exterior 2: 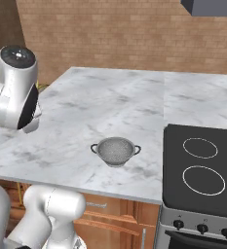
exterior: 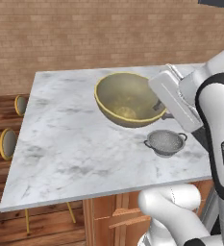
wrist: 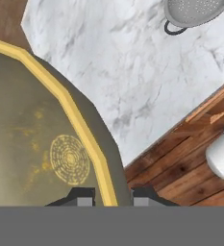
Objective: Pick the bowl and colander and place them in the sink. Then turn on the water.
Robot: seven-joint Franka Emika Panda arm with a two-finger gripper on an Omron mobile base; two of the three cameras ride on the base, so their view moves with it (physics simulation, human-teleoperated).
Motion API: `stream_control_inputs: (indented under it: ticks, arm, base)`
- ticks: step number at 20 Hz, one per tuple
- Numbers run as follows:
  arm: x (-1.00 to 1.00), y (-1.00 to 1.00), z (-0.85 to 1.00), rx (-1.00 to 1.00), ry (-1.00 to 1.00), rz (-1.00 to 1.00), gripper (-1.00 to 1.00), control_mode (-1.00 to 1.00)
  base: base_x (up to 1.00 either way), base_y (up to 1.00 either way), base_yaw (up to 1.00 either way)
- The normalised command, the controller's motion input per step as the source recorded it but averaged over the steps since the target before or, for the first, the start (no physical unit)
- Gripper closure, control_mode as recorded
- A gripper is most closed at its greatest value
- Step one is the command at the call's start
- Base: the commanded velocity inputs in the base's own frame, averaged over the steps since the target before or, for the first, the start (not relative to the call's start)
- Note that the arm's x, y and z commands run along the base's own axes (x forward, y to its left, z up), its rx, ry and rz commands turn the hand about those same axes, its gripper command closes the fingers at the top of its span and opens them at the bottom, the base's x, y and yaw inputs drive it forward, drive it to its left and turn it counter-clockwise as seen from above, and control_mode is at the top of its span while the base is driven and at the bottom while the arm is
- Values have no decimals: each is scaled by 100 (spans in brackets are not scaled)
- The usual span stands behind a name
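1. The bowl [exterior: 127, 98] hangs tilted above the marble surface [exterior: 60, 144], its golden rim pinched between the closed fingers of the tool [wrist: 113, 194]; in the hand view one finger sits inside the rim and one outside
2. The colander [exterior 2: 115, 151] rests upright on the surface, just beside and below the bowl, near the front edge
3. Carry the bowl level and slowly: a rim grip on a wide bowl will likely let it swing or slip
4. Clear the colander as you move toward the sink
5. The arm reaches from the right of the left base view, wrist angled down over the bowl's near side
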Motion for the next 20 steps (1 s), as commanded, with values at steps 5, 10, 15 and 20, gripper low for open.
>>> stream_control_inputs:
  ticks: [5,10,15,20]
  arm:
    - [-33,-7,-32,0,14,0,100,-100]
    - [-11,-3,-14,0,6,0,100,100]
    - [0,0,0,0,0,0,100,100]
    - [0,0,0,0,0,0,100,100]
  base:
    - [0,0,0]
    - [-18,-7,0]
    - [-33,-10,0]
    - [-50,-17,0]
